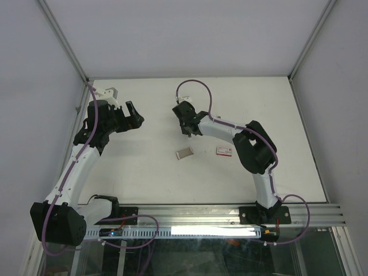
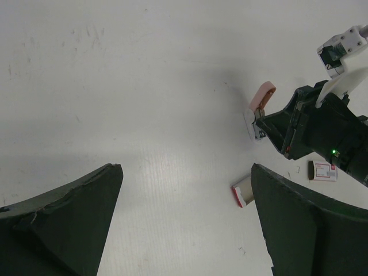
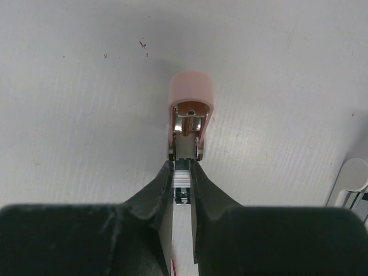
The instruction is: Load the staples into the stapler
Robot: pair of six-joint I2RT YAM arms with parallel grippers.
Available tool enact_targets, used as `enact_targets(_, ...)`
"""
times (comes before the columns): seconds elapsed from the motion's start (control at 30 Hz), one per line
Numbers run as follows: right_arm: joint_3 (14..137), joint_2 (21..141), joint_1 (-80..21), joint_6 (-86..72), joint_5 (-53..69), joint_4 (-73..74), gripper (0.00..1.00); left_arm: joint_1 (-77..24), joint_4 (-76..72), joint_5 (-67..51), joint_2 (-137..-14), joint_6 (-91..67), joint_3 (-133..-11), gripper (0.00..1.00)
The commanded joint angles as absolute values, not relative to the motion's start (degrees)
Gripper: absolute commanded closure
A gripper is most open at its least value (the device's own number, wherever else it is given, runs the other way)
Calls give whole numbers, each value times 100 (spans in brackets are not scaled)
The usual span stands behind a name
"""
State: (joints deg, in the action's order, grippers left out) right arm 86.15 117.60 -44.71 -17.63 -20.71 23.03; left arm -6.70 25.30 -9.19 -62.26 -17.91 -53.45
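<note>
The pink stapler (image 3: pixel 191 92) (image 2: pixel 263 96) lies open on the table, its lid swung up and its metal channel bare. My right gripper (image 3: pixel 181 167) (image 1: pixel 187 132) is shut on a short silvery ribbed strip of staples (image 3: pixel 181 177), right at the near end of that channel. The white staples box (image 1: pixel 223 150) (image 2: pixel 325 171) with a red mark lies on the table beside the right arm. My left gripper (image 1: pixel 137 117) (image 2: pixel 185 172) hovers wide open to the left of the stapler, holding nothing.
A second small white piece with a red end (image 1: pixel 184 153) (image 2: pixel 242 194) lies on the table in front of the stapler, well away from the left gripper. White walls enclose the table (image 1: pixel 144 172) at the back and both sides.
</note>
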Motion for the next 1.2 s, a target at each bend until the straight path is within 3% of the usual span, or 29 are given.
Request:
enact_targets(0.0,8705,11390,-4452,-1746,-2143,2190,85,-656,2303,-1063,-6126,-1721,-5339,1)
enact_targets(1.17,8460,11435,-4416,-1696,-1953,2156,85,-656,2303,-1077,-6144,-1720,-5344,1)
